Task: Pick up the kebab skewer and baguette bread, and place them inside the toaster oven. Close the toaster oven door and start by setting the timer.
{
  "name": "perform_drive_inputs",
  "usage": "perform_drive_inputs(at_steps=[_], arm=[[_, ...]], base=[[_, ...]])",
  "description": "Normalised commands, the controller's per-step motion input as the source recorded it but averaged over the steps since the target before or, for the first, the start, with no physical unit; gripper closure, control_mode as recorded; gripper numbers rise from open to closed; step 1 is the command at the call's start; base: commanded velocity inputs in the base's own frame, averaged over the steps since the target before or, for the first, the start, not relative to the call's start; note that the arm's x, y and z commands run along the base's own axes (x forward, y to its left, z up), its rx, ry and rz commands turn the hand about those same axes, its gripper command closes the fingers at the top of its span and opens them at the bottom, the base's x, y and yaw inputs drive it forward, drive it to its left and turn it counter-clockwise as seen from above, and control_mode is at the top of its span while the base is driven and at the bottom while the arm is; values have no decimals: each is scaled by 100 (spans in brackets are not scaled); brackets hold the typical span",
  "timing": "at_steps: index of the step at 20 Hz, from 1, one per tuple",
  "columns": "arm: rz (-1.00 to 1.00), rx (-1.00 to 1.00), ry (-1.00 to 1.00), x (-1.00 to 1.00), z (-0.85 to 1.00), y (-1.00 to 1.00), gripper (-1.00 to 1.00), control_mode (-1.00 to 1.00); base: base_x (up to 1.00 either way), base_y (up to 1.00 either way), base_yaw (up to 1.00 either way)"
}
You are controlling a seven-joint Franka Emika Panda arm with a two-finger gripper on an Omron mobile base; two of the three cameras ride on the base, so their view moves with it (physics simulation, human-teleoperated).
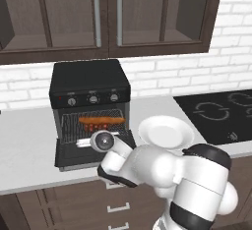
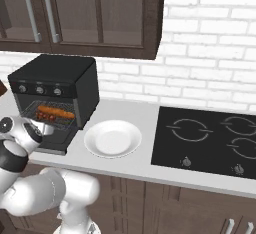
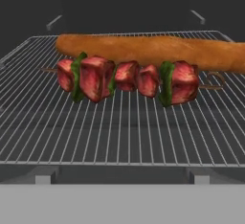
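The kebab skewer (image 3: 129,78), red meat chunks with green pieces, lies across the wire rack (image 3: 119,137) inside the black toaster oven (image 1: 88,84). Just behind it on the same rack rests the orange-brown baguette bread (image 3: 158,50). Both also show through the oven's mouth as the baguette (image 1: 101,120) and the skewer (image 2: 47,116). The toaster oven door (image 1: 74,156) hangs down open. My gripper (image 3: 121,177) hovers over the door at the rack's front edge, open, with nothing between its fingers and clear of the skewer.
A white plate (image 1: 166,131) sits bare on the grey counter (image 1: 24,150) right of the oven. Beyond it lies a black cooktop (image 1: 221,113). Dark wall cabinets (image 1: 108,13) hang above. Three knobs (image 1: 93,99) line the oven's front.
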Motion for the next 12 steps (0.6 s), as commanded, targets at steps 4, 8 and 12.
perform_drive_inputs(at_steps=[4,8,12], arm=[[0,0,0,32,0,0,-100,-100],[0,0,0,33,2,0,-100,-100],[0,0,0,35,5,0,-100,-100]], base=[[0,0,0],[0,0,0],[0,0,0]])
